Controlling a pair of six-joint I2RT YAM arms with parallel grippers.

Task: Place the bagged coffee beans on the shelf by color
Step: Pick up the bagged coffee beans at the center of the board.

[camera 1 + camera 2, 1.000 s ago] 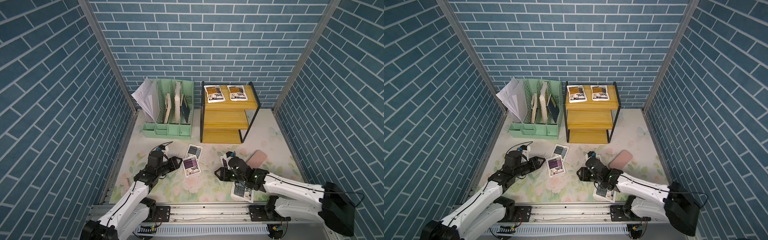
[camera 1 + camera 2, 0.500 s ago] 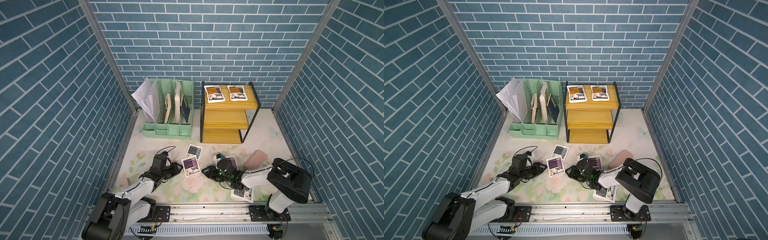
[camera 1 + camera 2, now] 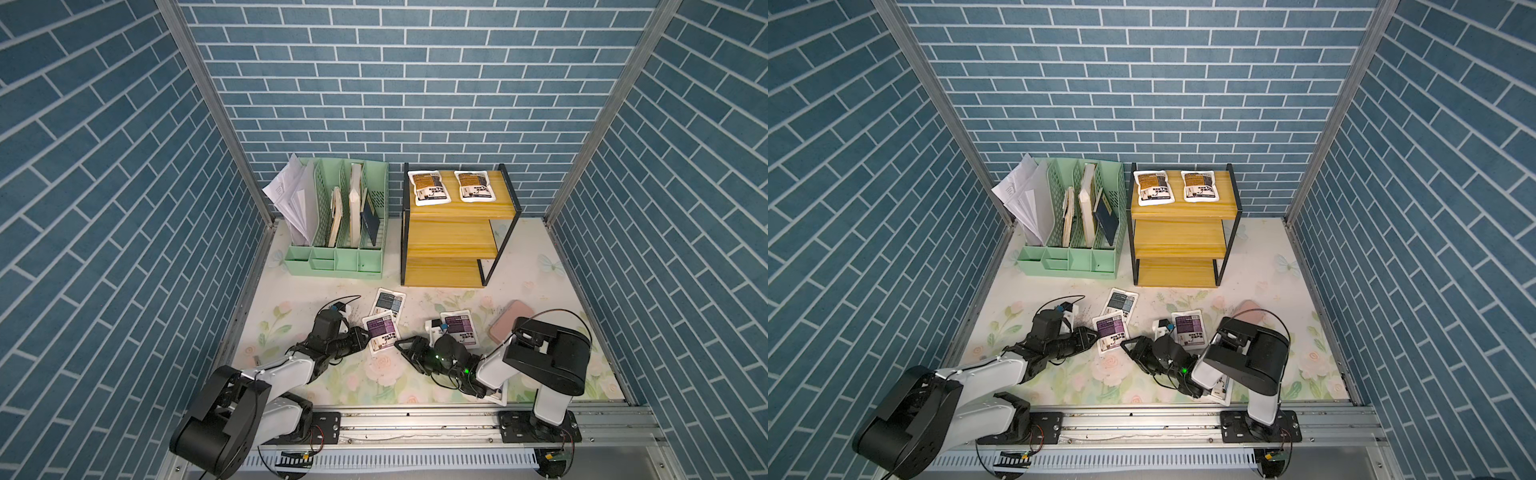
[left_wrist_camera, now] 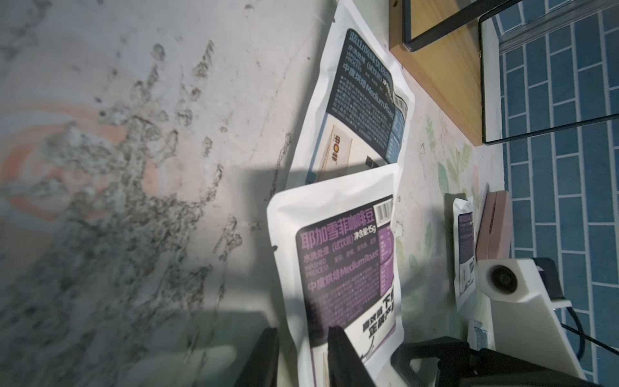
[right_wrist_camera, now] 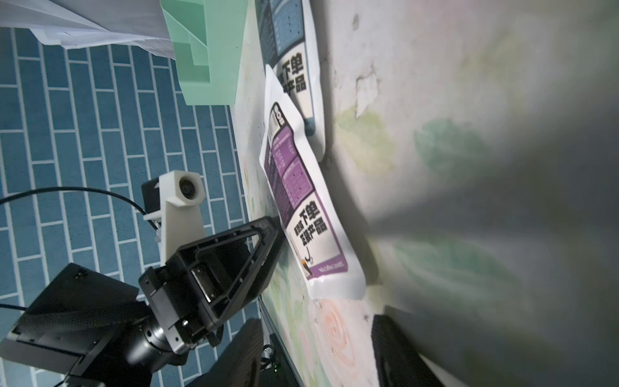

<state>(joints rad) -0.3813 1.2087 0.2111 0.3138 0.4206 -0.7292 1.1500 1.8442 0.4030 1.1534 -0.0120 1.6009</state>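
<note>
While the left gripper (image 3: 365,333) lies low over the floral mat (image 3: 419,300), its jaws stand partly apart astride the near edge of a purple pouch (image 3: 380,332). In the left wrist view 1 finger (image 4: 341,358) sits over the pouch's printed face and the other finger (image 4: 261,355) sits beside its white border. Whether they press the pouch I cannot tell.

Just past the gripper's tips, the far end of that pouch overlaps a grey-blue pouch (image 3: 388,302), which lies flat on the mat.

The right gripper (image 3: 402,347) points at the same purple pouch from the opposite side, near its edge. Its jaws are spread wide with nothing between them, which the right wrist view shows plainly.

Behind this gripper, beside its wrist, lies a 2nd purple pouch (image 3: 459,328). The pink case (image 3: 509,322) lies just beyond that.

The shelf (image 3: 449,237) stands well ahead of both grippers, against the back wall. On its top tier 2 orange-brown pouches (image 3: 430,188) lie side by side. The mint-green file organizer (image 3: 332,262) stands beside the shelf, ahead of the left gripper.
</note>
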